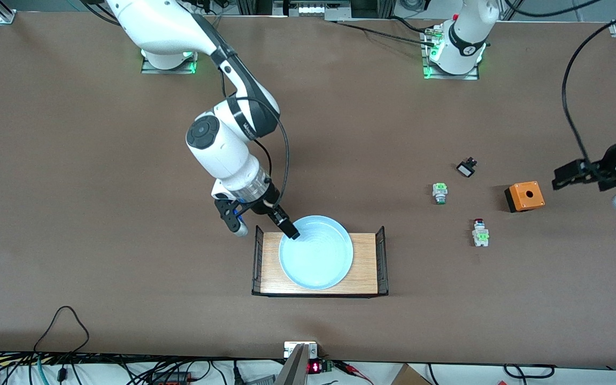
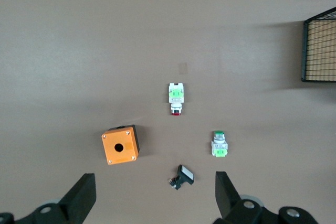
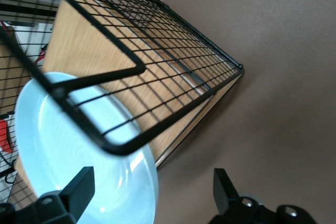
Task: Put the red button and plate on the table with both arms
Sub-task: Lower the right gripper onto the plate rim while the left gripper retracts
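Note:
The light blue plate [image 1: 316, 252] lies on a light-wood tray [image 1: 364, 267] with black wire ends. My right gripper [image 1: 262, 227] is open and straddles the plate's rim at the end toward the right arm; one finger is over the plate, the other is outside the tray. The right wrist view shows the plate [image 3: 68, 150] between the open fingers of the right gripper [image 3: 152, 195]. The red button [image 1: 480, 232] lies on the brown table [image 1: 126, 214] toward the left arm's end. My left gripper [image 1: 567, 175] is open and empty, high over the table beside the orange box; the left wrist view shows the gripper [image 2: 152, 203] and the red button [image 2: 176, 97].
A green-and-white switch [image 1: 439, 192], a small black switch [image 1: 467, 168] and an orange box with a hole [image 1: 524, 196] lie near the red button. They also show in the left wrist view: the switch [image 2: 219, 144], the black switch [image 2: 182, 177], the box [image 2: 120, 145].

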Robot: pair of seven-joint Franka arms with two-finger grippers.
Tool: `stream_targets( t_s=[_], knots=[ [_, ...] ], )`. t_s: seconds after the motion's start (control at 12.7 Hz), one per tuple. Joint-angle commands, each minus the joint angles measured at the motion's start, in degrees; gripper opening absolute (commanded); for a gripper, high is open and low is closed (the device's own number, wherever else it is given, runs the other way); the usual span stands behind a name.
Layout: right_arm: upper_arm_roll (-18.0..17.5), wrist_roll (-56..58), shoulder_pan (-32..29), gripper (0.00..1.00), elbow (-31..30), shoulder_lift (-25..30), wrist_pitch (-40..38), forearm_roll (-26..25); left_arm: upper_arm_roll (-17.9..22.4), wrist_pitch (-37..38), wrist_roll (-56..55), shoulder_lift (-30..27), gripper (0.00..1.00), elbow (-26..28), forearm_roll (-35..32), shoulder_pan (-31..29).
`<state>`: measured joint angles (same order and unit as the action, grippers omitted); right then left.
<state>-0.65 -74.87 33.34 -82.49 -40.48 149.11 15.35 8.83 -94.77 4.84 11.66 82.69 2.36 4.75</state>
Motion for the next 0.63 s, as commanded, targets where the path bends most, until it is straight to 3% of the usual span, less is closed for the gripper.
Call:
stream_targets(
  t_s=[0.0, 0.39, 0.55],
  knots=[
    [0.56, -1.33, 0.67, 1.00, 3.57, -2.76, 0.39, 1.09, -0.22, 0.29, 1.31, -7.15, 1.00, 5.79, -1.65, -0.18],
    [0.56, -1.42, 0.59, 1.00, 3.74, -1.88, -0.13, 3.72, -0.48, -1.37, 0.96, -16.13, 1.00, 14.23, -2.97, -0.18],
    [0.56, -1.42, 0.50, 1.00, 3.65, -1.88, -0.13, 4.08, -2.58, -5.32, -1.58, -20.25, 1.00, 20.55, -2.97, -0.44]
  ],
)
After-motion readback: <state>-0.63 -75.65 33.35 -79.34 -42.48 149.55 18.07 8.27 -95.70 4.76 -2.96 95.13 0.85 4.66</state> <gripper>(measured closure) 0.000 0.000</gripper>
